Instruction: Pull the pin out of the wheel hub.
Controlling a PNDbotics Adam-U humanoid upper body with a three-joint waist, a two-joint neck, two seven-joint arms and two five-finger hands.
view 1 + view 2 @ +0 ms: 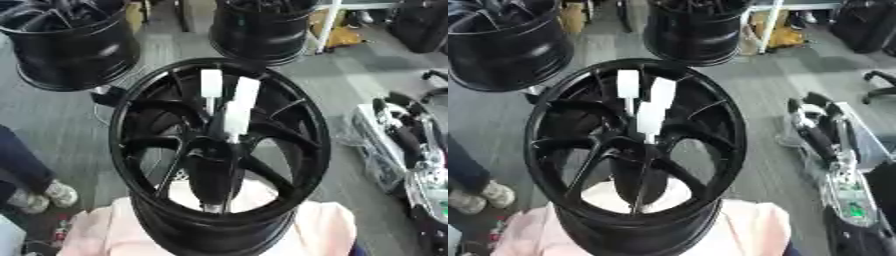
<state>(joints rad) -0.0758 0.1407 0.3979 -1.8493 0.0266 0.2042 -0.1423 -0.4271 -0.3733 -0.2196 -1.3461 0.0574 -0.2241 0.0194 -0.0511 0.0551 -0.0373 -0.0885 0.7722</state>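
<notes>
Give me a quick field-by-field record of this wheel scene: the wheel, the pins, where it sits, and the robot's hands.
Wheel: black spoked alloy wheel hub, face up toward the camera
Pins: three white-handled pins standing at the hub centre, none pulled yet
Support: pale pink cloth under the wheel
Background: two more black wheels raised above the grey floor
Hands: only the right robot hand visible

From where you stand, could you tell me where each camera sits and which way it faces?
Left eye view: in the robot's head, looking down at the hub and the white pins standing in it; a black-and-silver arm, probably the robot's right, shows at the right edge.
Right eye view: beside it in the head, facing the same way down; the same arm shows at the right.
Shared: hub, pins, two more wheels beyond, and the pink cloth under the hub.
</notes>
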